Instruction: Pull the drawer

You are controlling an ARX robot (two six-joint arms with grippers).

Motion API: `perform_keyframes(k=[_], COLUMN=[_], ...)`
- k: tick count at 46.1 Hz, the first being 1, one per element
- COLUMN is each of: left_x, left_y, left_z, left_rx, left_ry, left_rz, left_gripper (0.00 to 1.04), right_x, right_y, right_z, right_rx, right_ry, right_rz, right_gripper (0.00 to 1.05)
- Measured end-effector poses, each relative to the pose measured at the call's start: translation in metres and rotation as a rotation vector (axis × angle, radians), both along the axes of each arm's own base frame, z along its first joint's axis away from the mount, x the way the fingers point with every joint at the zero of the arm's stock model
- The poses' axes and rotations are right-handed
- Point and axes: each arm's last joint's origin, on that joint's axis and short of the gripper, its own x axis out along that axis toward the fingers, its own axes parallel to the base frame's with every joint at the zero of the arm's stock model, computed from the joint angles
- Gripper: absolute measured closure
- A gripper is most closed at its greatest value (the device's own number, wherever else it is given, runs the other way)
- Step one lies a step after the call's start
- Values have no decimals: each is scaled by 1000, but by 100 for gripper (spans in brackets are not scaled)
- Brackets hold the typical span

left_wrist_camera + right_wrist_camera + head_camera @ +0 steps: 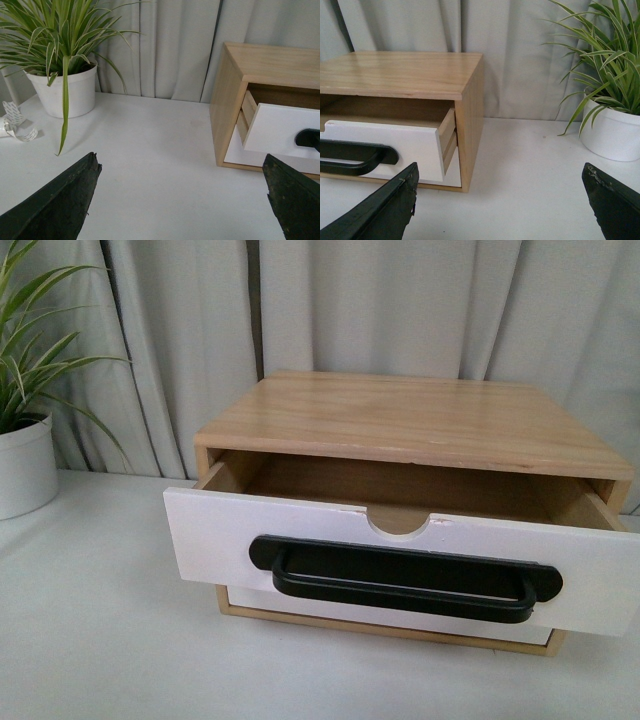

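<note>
The drawer has a white front, a long black bar handle and a semicircular notch in its top edge. It stands pulled well out of the wooden cabinet, its inside showing empty. Neither arm shows in the front view. My left gripper is open over bare table, left of the cabinet; the drawer's front and one handle end show there. My right gripper is open too, off the cabinet's right side, with the drawer and handle in view.
A plain white lower drawer front sits under the pulled one. A potted plant in a white pot stands at the table's left, another white pot at the right. Grey curtains hang behind. A curl of white tape lies near the left pot.
</note>
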Motion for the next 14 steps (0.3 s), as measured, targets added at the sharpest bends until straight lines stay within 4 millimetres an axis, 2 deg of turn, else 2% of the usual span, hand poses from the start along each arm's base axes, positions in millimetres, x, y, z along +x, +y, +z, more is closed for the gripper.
perform_keyframes(k=[14], left_x=[0], left_y=[0], left_z=[0], left_rx=[0], left_ry=[0], left_rz=[0], left_gripper=[6], right_x=[0], right_y=[0], right_z=[0], right_rx=[0], right_ry=[0], right_rz=[0], right_gripper=[9])
